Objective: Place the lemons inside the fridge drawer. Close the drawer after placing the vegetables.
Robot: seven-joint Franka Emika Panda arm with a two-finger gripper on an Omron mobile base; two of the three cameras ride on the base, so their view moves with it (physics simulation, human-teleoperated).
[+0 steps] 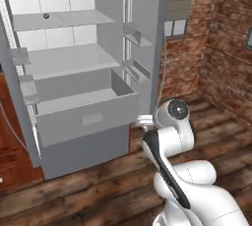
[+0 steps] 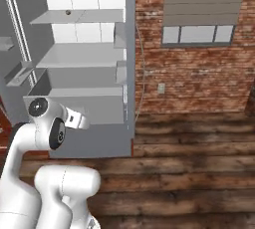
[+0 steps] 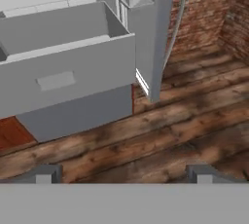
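The fridge drawer point(image 1: 83, 120) is a wide light-grey bin pulled out of the open fridge, with a small rectangular mark on its flat front point(image 3: 56, 80). What I can see of its inside holds nothing. In the right base view the drawer point(image 2: 74, 84) sits just behind my arm. The lemons are out of view. My gripper point(image 3: 124, 174) is open, its fingertips point(image 3: 44, 173) wide apart with nothing between them. It hangs low over the wooden floor, to the right of and in front of the drawer's front corner point(image 1: 144, 120).
The open fridge door point(image 1: 142, 38) with its small shelves stands right of the drawer, beside my hand. A small dark round thing point(image 1: 46, 16) sits on the top shelf. A brick wall point(image 2: 199, 73) with a window point(image 2: 199, 34) runs to the right, above the wooden floor point(image 3: 170, 121).
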